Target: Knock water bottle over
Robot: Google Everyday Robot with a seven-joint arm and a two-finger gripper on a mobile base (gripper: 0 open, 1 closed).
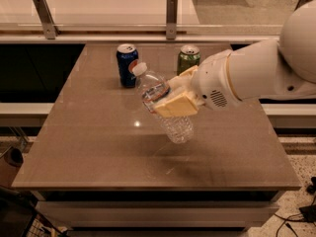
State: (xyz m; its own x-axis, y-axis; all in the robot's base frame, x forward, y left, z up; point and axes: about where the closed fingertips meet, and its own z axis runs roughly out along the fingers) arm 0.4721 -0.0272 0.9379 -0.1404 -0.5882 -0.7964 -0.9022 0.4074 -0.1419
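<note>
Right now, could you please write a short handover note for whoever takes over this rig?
Gripper: mid-table, shut on the water bottle.
Water bottle: tilted, cap toward the blue can, base close to the table; contact unclear.
Done: bottle gripped and tipped.
Left: get it lying flat, clear of the green can.
</note>
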